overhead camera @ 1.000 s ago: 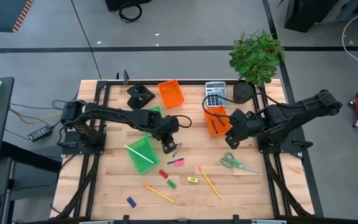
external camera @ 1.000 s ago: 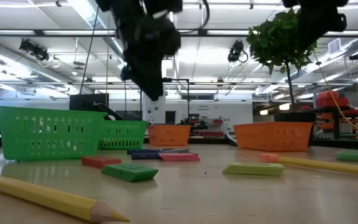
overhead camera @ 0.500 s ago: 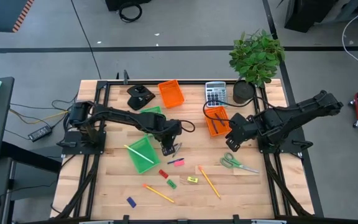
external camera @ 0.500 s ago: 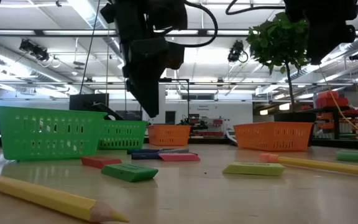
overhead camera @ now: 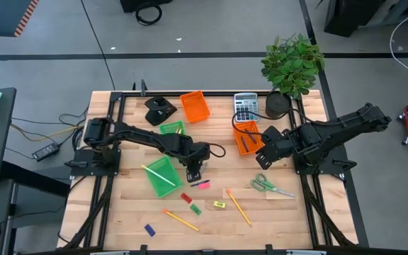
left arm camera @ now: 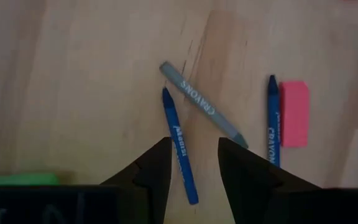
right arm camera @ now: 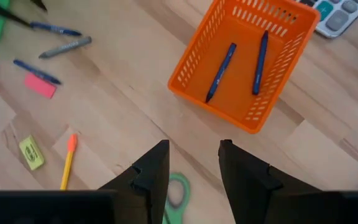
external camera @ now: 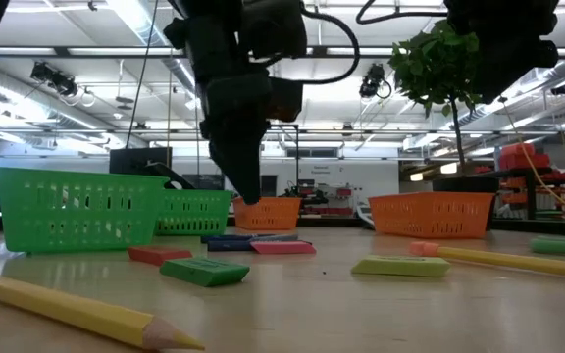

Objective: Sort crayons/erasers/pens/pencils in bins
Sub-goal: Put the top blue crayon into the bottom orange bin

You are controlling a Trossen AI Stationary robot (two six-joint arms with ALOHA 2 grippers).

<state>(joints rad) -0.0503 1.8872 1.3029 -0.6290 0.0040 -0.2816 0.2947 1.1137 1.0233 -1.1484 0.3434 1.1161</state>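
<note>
My left gripper (overhead camera: 193, 171) (left arm camera: 194, 149) is open and hangs low over three crayons on the table's middle. A dark blue crayon (left arm camera: 180, 148) lies just below its fingertips, with a grey one (left arm camera: 204, 106) beside it. A second blue one (left arm camera: 271, 127) lies against the pink eraser (left arm camera: 294, 112). In the low view the gripper (external camera: 244, 188) is still clear of the crayons (external camera: 233, 238). My right gripper (overhead camera: 264, 159) (right arm camera: 192, 149) is open and empty, near an orange bin (right arm camera: 247, 62) that holds two blue sticks. Red (overhead camera: 185, 197), green (overhead camera: 195, 209), yellow (overhead camera: 219, 205) and blue (overhead camera: 149, 229) erasers and two pencils (overhead camera: 181, 219) (overhead camera: 238, 207) lie near the front.
A green bin (overhead camera: 160, 175) with a pencil in it stands left of my left gripper, and another green bin (overhead camera: 171, 130) lies behind it. A second orange bin (overhead camera: 195, 106), a calculator (overhead camera: 244, 106) and a potted plant (overhead camera: 292, 64) are at the back. Green-handled scissors (overhead camera: 270, 186) lie under my right gripper.
My left gripper has gone down toward the crayons and a little toward the table's near edge, staying open. The crayons and erasers have not moved.
</note>
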